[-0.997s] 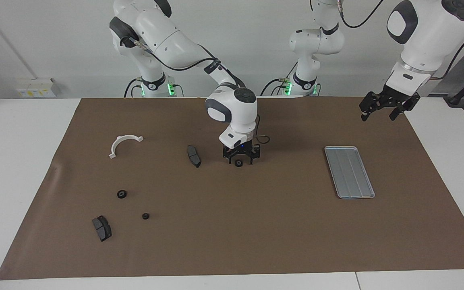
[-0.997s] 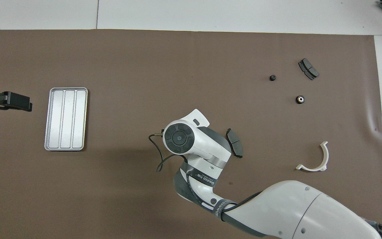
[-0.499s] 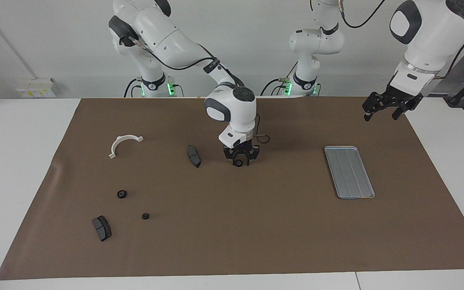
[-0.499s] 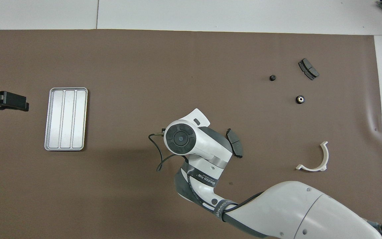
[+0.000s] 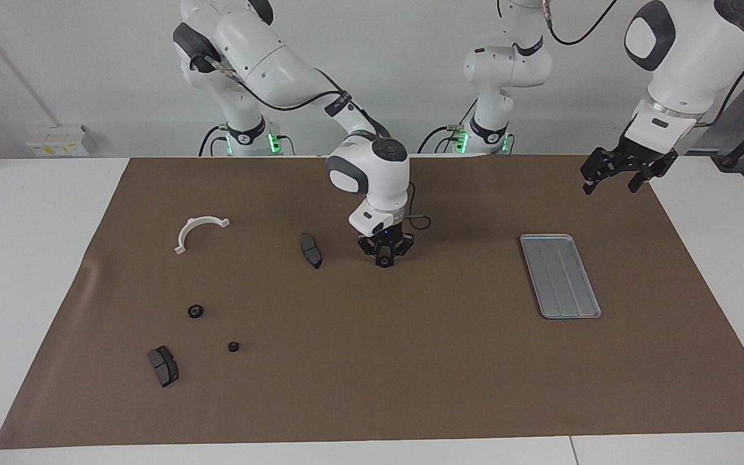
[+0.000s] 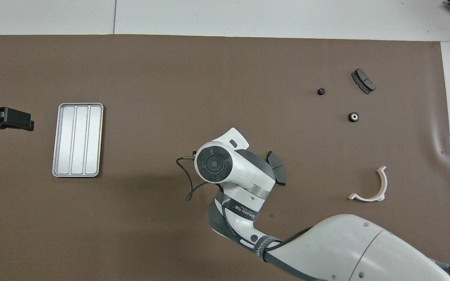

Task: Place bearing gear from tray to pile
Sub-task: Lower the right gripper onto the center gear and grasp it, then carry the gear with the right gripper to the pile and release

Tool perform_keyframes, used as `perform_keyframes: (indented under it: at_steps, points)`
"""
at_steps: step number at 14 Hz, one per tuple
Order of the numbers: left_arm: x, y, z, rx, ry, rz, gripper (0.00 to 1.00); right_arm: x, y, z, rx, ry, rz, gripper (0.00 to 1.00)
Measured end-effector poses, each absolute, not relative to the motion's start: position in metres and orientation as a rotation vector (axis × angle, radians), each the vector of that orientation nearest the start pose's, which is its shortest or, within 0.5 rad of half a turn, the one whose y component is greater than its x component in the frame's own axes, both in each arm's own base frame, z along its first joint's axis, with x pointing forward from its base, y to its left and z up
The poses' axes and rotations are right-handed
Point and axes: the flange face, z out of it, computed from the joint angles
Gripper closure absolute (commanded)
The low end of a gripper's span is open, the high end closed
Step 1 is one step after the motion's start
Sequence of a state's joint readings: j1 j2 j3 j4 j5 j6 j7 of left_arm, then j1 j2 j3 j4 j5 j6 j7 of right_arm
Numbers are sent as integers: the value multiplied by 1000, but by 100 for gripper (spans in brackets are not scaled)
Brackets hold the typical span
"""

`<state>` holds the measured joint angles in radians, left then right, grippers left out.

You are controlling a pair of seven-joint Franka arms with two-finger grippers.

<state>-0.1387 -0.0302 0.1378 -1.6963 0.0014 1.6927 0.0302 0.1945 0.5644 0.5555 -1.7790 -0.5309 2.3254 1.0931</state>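
Facing view, catalogued from its left edge across: white bracket [image 5: 199,230], two small dark gears already lying loose on the brown mat [image 5: 411,387] ( [image 5: 196,311], [image 5: 233,347]), one brake pad [image 5: 163,365] near them and a second brake pad [image 5: 310,250] toward mid-table. Next, right gripper [image 5: 384,258], low over the mat; its fingers, spread wide a second ago, have drawn together around the bearing gear [image 5: 383,261], which sits on the mat beside that second pad, well clear of the tray [image 5: 560,276]. Judgement: pick in progress, carry to the pile pending. Tray holds nothing. Left gripper [image 5: 626,175] waits, spread, over the mat's edge. Open mat lies between gear and pile; only the second pad obstructs.
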Motion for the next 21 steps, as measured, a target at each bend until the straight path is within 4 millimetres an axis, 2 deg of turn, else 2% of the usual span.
perform_keyframes:
  at_steps: [5,6,8,11,14,17,18,21]
  points:
    - [554,1,592,-3143,48,-41,0,518,417,293,-3120,130,-250,100]
    - [554,1,592,-3143,48,-41,0,523,411,303,-3115,155,-267,100]
    - [554,1,592,-3143,48,-41,0,538,387,340,-3121,260,-311,100]
    - [554,1,592,-3143,48,-41,0,564,323,396,-3166,354,-343,100]
    - [554,1,592,-3143,48,-41,0,589,245,420,-3197,315,-247,100]
    - [554,1,592,-3143,48,-41,0,612,163,417,-3203,191,-162,100]
    - [554,1,592,-3143,48,-41,0,615,142,410,-3207,149,-129,100]
    - [554,1,592,-3143,48,-41,0,608,95,382,-3186,43,-62,100]
